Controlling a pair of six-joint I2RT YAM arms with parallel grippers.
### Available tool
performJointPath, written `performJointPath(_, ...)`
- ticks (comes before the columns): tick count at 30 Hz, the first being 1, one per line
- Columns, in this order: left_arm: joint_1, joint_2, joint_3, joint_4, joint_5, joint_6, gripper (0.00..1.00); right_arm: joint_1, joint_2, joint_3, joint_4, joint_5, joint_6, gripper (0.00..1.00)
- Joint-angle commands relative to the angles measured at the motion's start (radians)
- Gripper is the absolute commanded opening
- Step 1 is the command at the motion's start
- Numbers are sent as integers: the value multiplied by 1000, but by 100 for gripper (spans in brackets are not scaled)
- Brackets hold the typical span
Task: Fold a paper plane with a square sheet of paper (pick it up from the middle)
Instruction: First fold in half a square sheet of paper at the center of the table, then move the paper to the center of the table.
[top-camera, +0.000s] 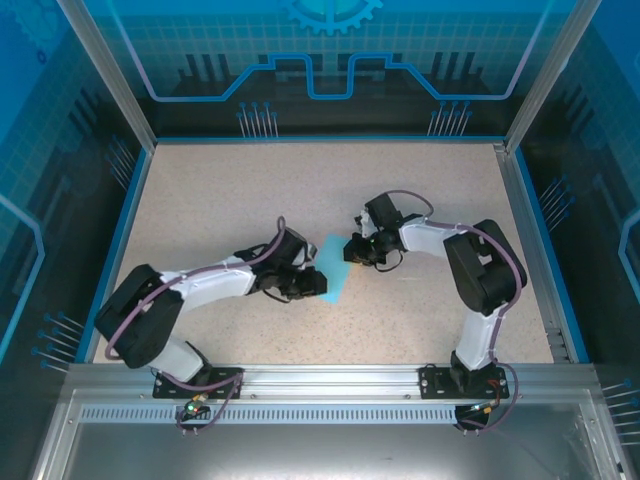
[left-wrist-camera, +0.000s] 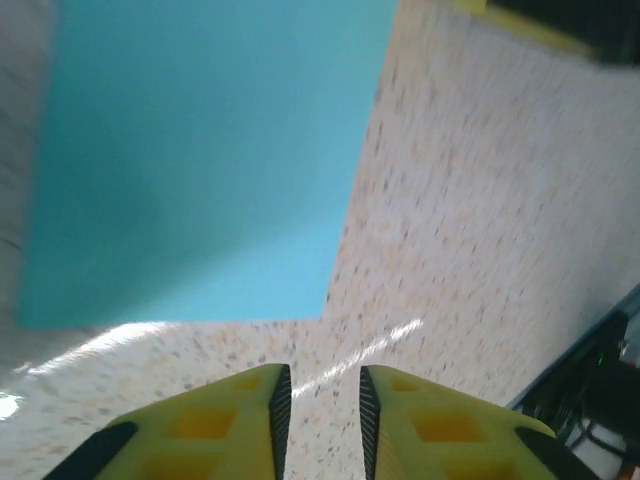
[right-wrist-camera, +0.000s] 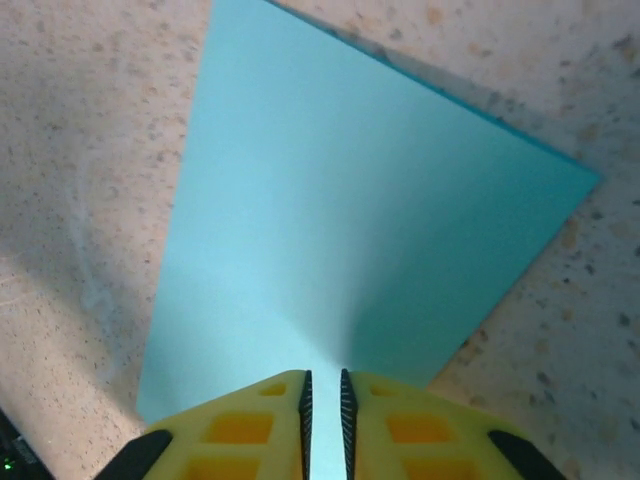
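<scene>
Left gripper (left-wrist-camera: 320, 412) jaws stood slightly apart, empty, near the paper (left-wrist-camera: 200, 160). Right gripper (right-wrist-camera: 323, 405) jaws were barely parted over it.

Robot lab cell: aluminium-profile frame (top-camera: 108, 75), blue circuit-print wall panels (top-camera: 420, 40), speckled tabletop (top-camera: 230, 190), arm mounting rail (top-camera: 330, 378) along near edge.

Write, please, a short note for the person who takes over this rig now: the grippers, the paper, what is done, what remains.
Left gripper: jaws a little apart, empty, tips just short of the folded sheet of paper.
Right gripper: jaws a narrow slit apart, over the sheet; I cannot tell if it touches.
Sheet: lies on the table between the two grippers.
Done: no plane shape visible.
Left: do the further folds.
</scene>
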Motion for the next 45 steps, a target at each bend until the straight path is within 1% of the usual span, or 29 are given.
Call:
performJointPath(1,64,-55,34,-111,-137,-34,36,46,-78,81,-131,147,-25,27)
performJointPath(2,83,-69,38,-137,-166,-37,41,58,-80,96,-154,196,-17,28)
performJointPath(4,117,-93,37,-165,-195,-35,46,78,-67,119,-184,263,-2,32)
performJointPath(6,150,-116,23,-169,-203,-35,56,93,-31,153,-216,324,23,34)
performJointPath(8,179,-133,11,-171,-201,-38,62,104,8,180,-240,357,42,35)
performJointPath(9,192,-141,2,-172,-201,-37,68,110,28,195,-246,371,50,36)
performJointPath(15,248,-158,-40,-159,-191,-15,94,137,122,284,-305,432,71,40)
performJointPath(17,258,-165,-49,-152,-172,0,99,150,148,310,-328,451,74,42)
performJointPath(21,260,-182,-70,-141,-171,16,99,173,201,343,-354,445,68,42)
performJointPath(27,263,-181,-89,-128,-124,-5,98,232,260,384,-296,292,-33,41)
performJointPath(29,262,-179,-96,-120,-93,-13,99,241,266,399,-286,269,-40,41)
performJointPath(30,263,-177,-100,-118,-72,-14,98,241,263,403,-281,263,-40,40)
performJointPath(34,261,-177,-131,-75,32,-43,99,233,226,417,-286,318,-15,40)
performJointPath(36,260,-179,-153,-45,79,-75,97,232,198,418,-281,337,-7,40)
performJointPath(40,258,-186,-190,-2,136,-130,94,231,170,398,-245,299,2,39)
performJointPath(45,227,-180,-202,21,169,-169,88,219,219,399,-226,263,16,36)
